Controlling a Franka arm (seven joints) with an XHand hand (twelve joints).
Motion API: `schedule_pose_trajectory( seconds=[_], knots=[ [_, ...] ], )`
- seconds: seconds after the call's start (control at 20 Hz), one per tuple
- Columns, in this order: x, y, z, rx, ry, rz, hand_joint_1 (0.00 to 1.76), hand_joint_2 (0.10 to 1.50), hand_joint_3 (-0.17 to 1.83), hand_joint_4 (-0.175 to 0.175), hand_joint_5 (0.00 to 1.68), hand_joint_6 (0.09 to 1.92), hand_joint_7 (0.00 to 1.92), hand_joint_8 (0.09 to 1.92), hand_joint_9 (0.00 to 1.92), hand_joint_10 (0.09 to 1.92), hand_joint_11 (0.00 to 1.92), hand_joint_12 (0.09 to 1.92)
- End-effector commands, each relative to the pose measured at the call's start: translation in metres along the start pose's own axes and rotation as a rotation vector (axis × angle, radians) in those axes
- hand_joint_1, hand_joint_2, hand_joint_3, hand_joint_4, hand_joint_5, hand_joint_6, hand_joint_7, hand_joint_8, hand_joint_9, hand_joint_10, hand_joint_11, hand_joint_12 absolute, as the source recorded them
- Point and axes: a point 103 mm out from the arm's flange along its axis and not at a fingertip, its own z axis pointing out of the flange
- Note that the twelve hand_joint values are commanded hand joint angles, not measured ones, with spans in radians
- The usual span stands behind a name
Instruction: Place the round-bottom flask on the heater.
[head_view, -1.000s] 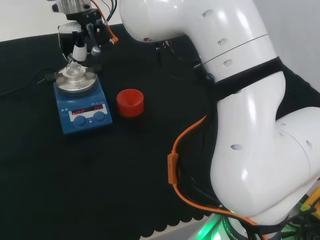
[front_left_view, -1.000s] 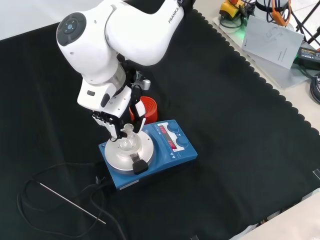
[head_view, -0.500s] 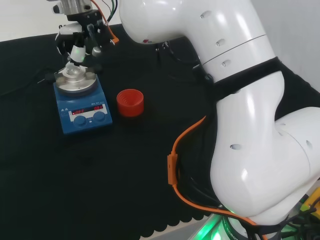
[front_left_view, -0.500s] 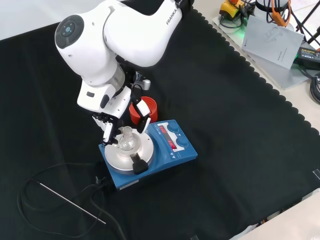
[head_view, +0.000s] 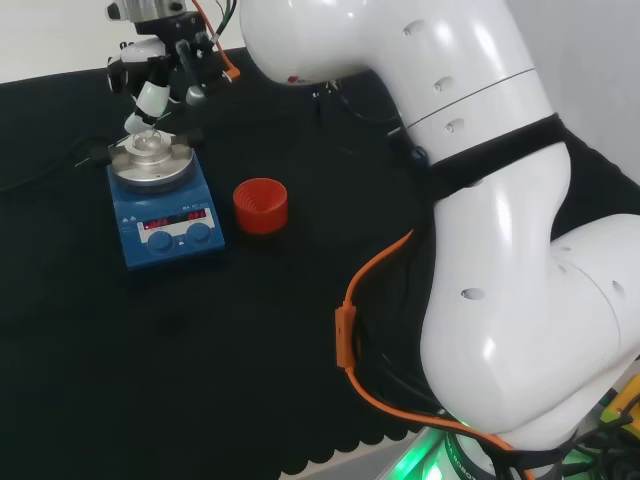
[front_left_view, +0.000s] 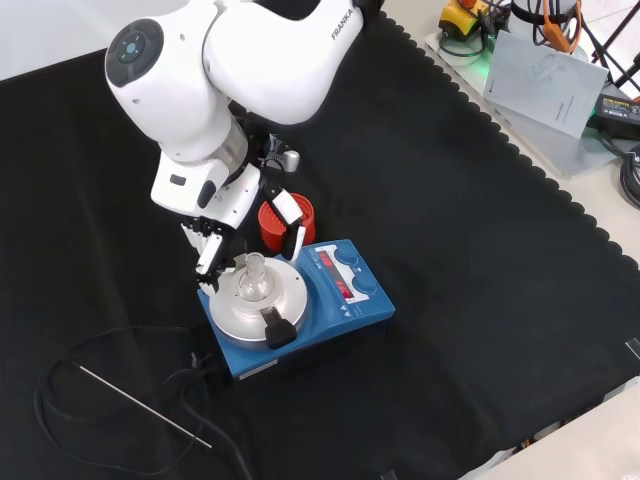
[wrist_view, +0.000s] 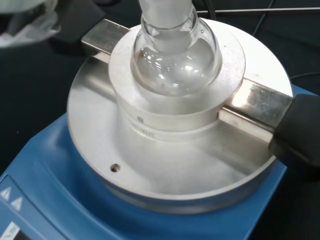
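Spread apart and holding nothing, my hand (front_left_view: 225, 225) hangs just above the round-bottom flask (front_left_view: 251, 283). Seemingly upright, its neck at twelve o'clock, it sits in the heater (front_left_view: 355, 310).

We see our hand (front_left_view: 235, 215) hanging low from the arm (front_left_view: 235, 70), fingers (front_left_view: 296, 238) spread apart but bent, holding nothing.

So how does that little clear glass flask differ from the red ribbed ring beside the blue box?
The clear round-bottom glass flask is see-through; the red ribbed ring is solid-coloured. The flask sits raised in the metal block on the blue heater; the ring stands directly on the black cloth. The flask has a narrow neck; the ring is short and wide-mouthed. Both stand upright.
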Motion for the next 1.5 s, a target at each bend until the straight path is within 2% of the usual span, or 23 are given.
schedule_pose_trajectory(
  seconds=[0.05, 0.6, 0.8, 1.0, 1.5],
  knots=[
    [0.002, -0.014, -0.008, -0.003, -0.006, -0.003, 0.75, 0.35, 0.85, -0.167, 0.20, 0.89, 0.86, 1.03, 1.05, 0.83, 1.22, 1.23],
    [0.007, -0.025, -0.021, -0.019, -0.004, -0.021, 0.74, 0.36, 0.84, -0.168, 0.21, 0.85, 0.86, 1.02, 1.06, 0.82, 1.22, 1.22],
    [0.005, -0.039, -0.033, -0.025, -0.009, -0.011, 0.75, 0.36, 0.84, -0.169, 0.21, 0.85, 0.86, 1.02, 1.06, 0.82, 1.22, 1.22],
    [-0.001, -0.050, -0.032, -0.019, -0.004, 0.011, 0.75, 0.37, 0.84, -0.170, 0.21, 0.85, 0.86, 1.02, 1.06, 0.82, 1.23, 1.22],
    [-0.007, -0.072, -0.035, -0.022, 0.008, 0.032, 0.75, 0.37, 0.84, -0.171, 0.22, 0.84, 0.86, 1.02, 1.07, 0.81, 1.23, 1.21]
  ],
)
